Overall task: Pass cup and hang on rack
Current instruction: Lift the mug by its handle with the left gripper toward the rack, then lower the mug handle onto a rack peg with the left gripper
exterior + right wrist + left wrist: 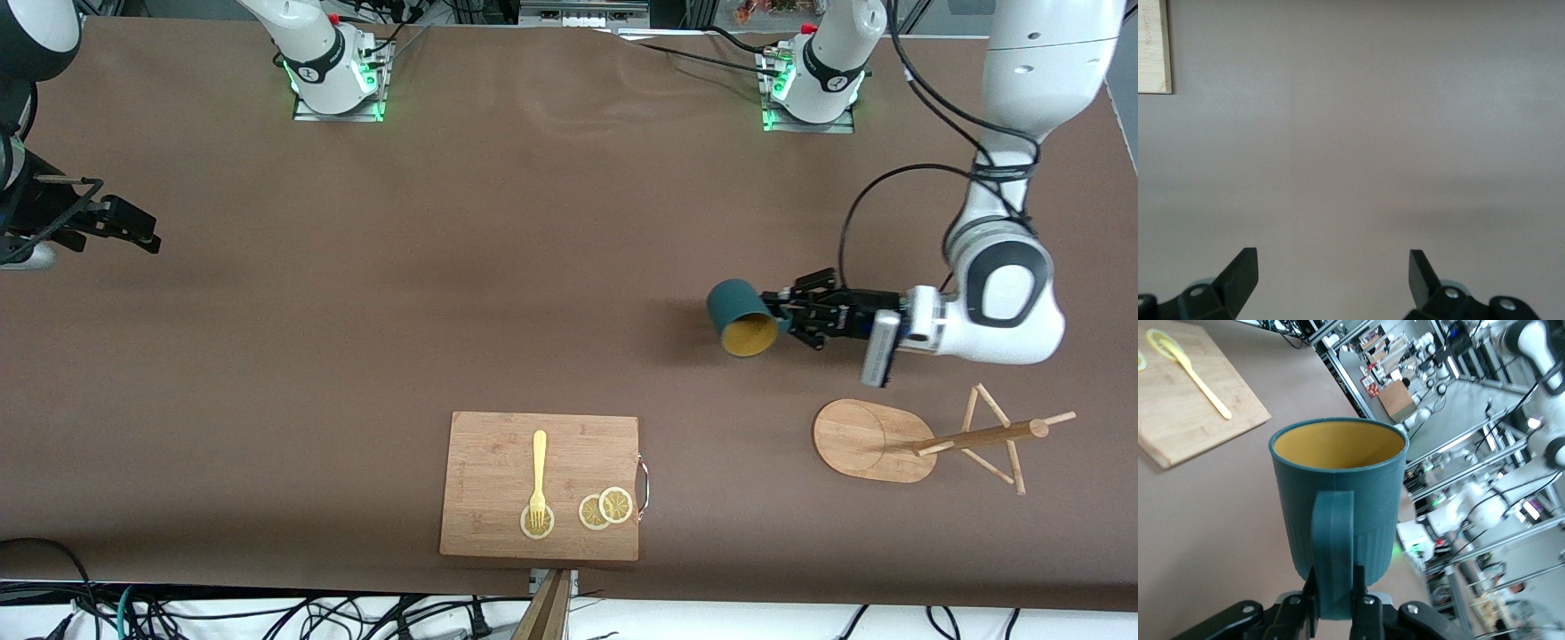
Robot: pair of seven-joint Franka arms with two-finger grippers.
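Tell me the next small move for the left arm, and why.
Probably carry the cup toward the rack. The left claw already grips the cup's handle in the air, with its mouth tipped sideways, while the right claw waits open over bare table.

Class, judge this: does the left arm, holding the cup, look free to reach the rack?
Probably yes: the left gripper holds the cup beside the rack, with nothing between them.
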